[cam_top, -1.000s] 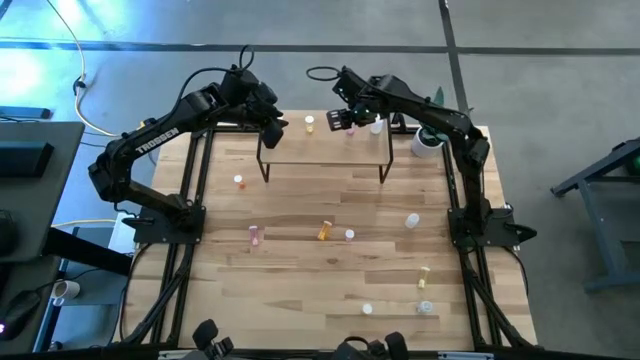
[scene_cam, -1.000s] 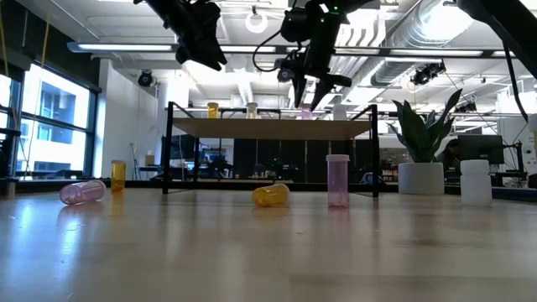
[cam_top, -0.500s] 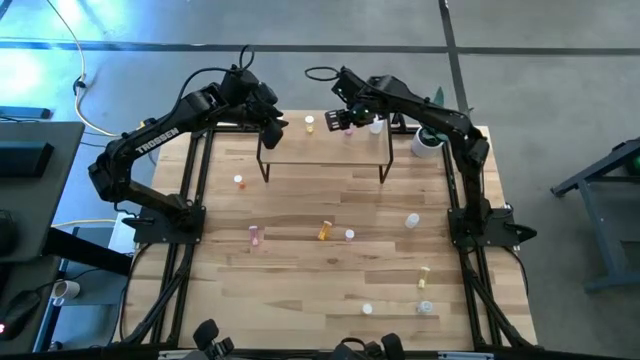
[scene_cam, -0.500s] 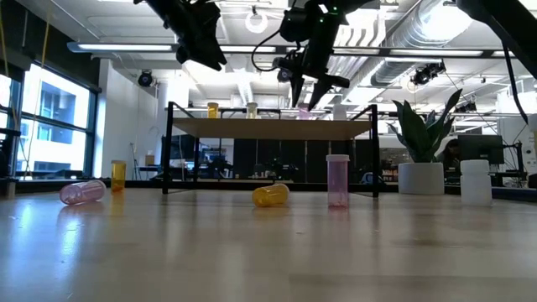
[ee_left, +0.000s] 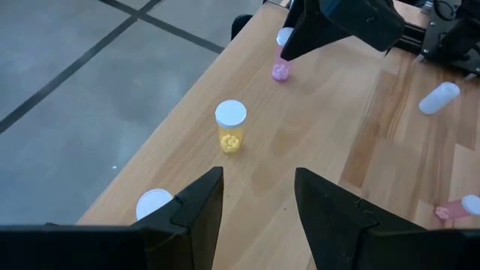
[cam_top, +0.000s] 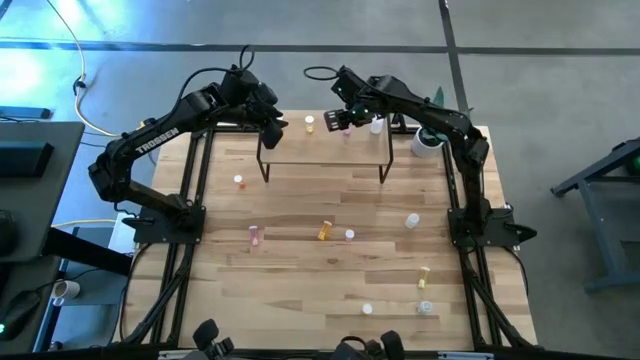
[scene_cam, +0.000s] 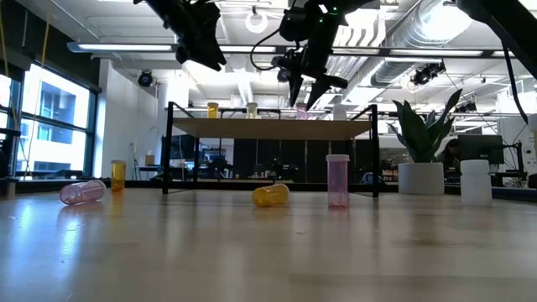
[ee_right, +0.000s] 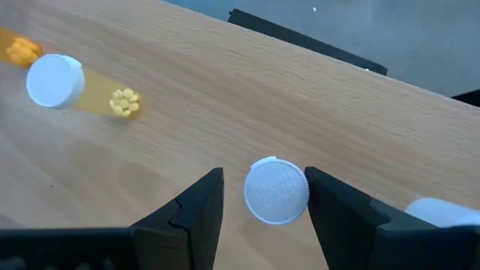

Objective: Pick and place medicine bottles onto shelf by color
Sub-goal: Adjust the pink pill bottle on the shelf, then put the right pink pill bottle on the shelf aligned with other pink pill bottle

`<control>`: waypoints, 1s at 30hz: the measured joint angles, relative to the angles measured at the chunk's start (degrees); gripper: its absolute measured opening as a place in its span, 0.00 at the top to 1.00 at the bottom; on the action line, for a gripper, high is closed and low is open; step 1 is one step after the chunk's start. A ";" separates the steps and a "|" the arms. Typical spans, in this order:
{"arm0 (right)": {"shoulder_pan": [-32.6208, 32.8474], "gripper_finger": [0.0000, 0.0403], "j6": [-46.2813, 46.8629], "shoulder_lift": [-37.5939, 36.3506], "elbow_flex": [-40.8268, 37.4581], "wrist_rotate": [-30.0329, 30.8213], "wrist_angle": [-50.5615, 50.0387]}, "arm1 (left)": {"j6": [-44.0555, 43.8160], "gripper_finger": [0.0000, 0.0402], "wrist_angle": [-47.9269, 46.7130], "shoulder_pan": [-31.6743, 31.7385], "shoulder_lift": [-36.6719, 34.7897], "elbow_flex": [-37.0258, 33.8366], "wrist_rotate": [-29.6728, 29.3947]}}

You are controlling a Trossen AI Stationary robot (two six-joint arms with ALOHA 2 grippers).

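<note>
Nothing has moved: my right gripper (ee_right: pixel 261 196) hangs open astride a pink bottle (ee_right: pixel 277 190) standing on the shelf (cam_top: pixel 325 140), yellow bottle (ee_left: pixel 230 125) nearby; left gripper (ee_left: pixel 259 196) hovers open above the shelf's left end.

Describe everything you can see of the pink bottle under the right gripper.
The pink bottle is a small translucent pink cylinder with a white cap. It stands upright on the light-wood shelf, near its far edge. The right gripper hangs just above it, fingers open on either side of the cap. No contact is visible.
</note>
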 joint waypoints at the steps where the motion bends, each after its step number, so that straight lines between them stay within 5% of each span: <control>1: -0.02 0.56 -0.24 0.00 0.00 0.00 -0.01 | 0.00 0.61 0.01 0.00 0.01 0.00 0.00; 30: 1.10 0.56 -15.67 -6.43 0.04 -0.44 0.90 | -1.29 0.61 -7.19 -0.13 -3.23 1.18 0.03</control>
